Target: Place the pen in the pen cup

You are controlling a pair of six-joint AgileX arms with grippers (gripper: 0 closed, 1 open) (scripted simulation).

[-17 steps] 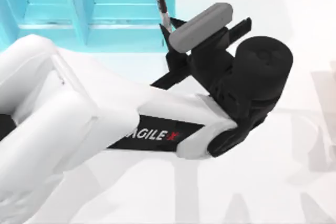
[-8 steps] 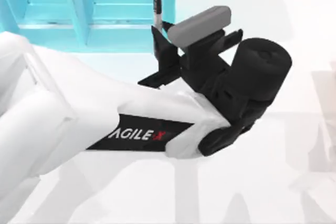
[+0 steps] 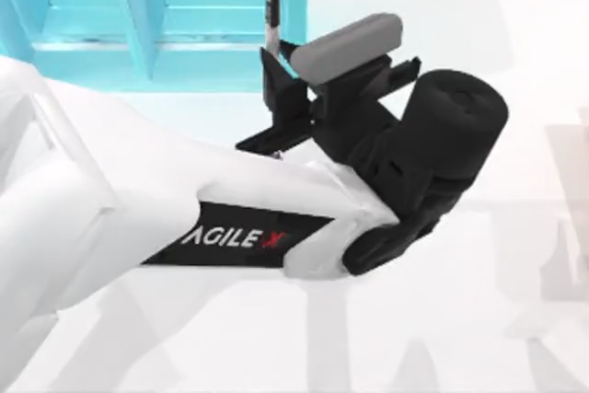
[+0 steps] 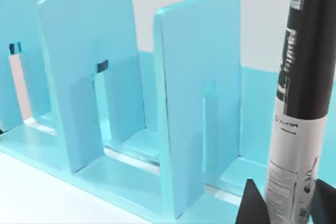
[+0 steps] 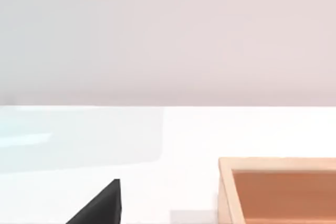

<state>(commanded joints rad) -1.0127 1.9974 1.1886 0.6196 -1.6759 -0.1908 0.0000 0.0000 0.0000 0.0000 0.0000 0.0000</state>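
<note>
Presently, the left pincer [image 3: 273, 62] clamps the pen [image 3: 271, 6] upright, raised beside the turquoise shelf unit [image 4: 194, 103] — keeping it vertical should ease lowering it into the cup.

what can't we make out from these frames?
- Pen cup: not identifiable. In the top view the left arm covers much of the table.
- Pen: upper end cut off by the left wrist view's edge; held in the left claw.
- Right claw: one dark corner at the right wrist view's edge.
- Orange tray: cropped by the same view's edge, contents unseen.
- Turquoise shelf unit: cut off by the top view's edge.
</note>
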